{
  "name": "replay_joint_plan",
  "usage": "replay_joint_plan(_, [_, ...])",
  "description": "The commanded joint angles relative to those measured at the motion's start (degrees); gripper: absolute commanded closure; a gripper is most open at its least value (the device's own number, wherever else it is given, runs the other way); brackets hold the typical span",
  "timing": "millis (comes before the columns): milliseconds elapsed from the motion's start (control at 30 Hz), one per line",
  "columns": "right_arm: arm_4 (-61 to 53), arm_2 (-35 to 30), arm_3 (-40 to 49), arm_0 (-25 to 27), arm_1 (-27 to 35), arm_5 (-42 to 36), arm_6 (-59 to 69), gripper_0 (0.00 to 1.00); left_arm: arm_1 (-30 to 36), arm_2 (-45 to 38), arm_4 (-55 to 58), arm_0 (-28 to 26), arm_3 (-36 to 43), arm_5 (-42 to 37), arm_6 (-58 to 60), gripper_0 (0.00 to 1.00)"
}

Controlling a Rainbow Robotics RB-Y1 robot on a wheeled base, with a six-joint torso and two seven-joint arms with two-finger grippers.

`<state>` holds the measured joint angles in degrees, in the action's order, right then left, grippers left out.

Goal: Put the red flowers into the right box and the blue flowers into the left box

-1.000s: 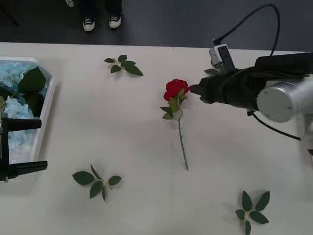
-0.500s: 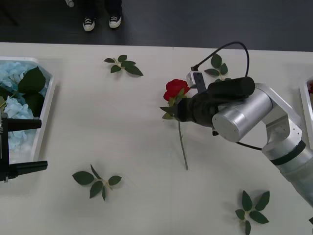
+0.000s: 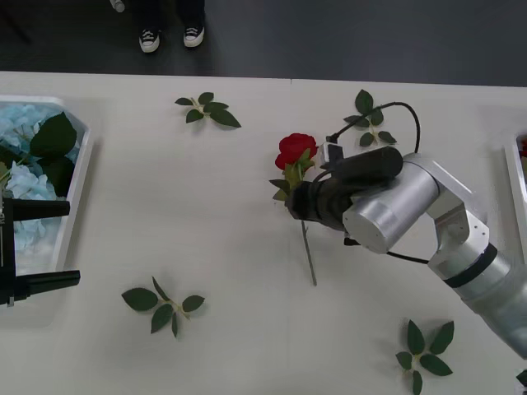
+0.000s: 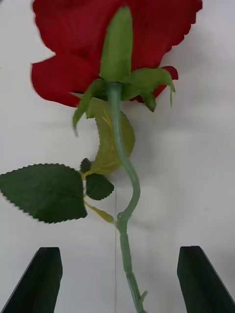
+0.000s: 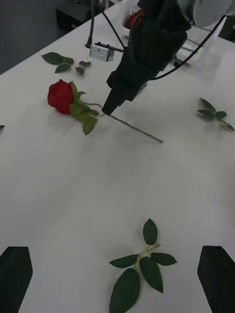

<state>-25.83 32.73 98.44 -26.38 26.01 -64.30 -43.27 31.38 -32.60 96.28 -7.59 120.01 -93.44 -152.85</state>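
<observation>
Swinging in from the robot's right side over the past second, the right claw (image 3: 298, 203) is now hanging low over the rose (image 3: 296, 151) at mid-surface, its released fingers straddling the stem just below the bloom and its small leaves. In the right wrist view the green stem (image 4: 125, 230) is running between the two dark fingertips (image 4: 41, 279), touching neither. The rose is lying flat on the white surface (image 3: 206, 222), its head pointing away from the robot. Loose leaf sprigs (image 3: 163, 305) are scattered round about. Off at the robot's left, the left claw (image 3: 37, 247) is waiting with fingers spread beside the left box (image 3: 78, 177), which is holding the blue flowers (image 3: 20, 123). A sliver of the right box (image 3: 514, 177) is showing at the far right edge. Judging by this, the pick-up of a red flower is in hand; next the claw needs to clench on the thin stem, lift, and carry it rightward.
</observation>
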Motion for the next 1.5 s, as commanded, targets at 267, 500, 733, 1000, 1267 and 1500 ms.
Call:
replay_joint_plan(267, [1.3,-0.2,-11.6,-6.8,-6.3,0.6,2.0,0.31,0.0,-0.5,0.0,0.9,1.5,0.5,-2.1,0.0])
replay_joint_plan(500, [1.5,-0.2,-12.1,-7.2,-6.2,2.4,1.3,0.41,0.0,-0.5,0.0,0.9,1.5,0.5,-2.1,0.0])
replay_joint_plan(733, [0.4,-0.1,-12.5,-7.2,-5.4,2.3,0.7,1.0,0.0,-0.5,0.0,0.9,1.5,0.5,-2.1,0.0])
replay_joint_plan(1000, [0.0,-0.2,-12.5,-7.1,-4.5,0.8,-0.4,1.0,0.0,-0.5,0.0,0.9,1.5,0.5,-2.1,0.0])
replay_joint_plan(1267, [-1.1,-1.7,-7.1,-7.2,-1.1,1.5,-1.2,1.0,0.0,-0.5,0.0,0.9,1.5,0.5,-2.1,0.0])
replay_joint_plan(1500, [-7.6,-5.6,7.7,-6.5,9.9,-2.9,-0.4,1.0,0.0,-0.5,0.0,0.9,1.5,0.5,-2.1,0.0])
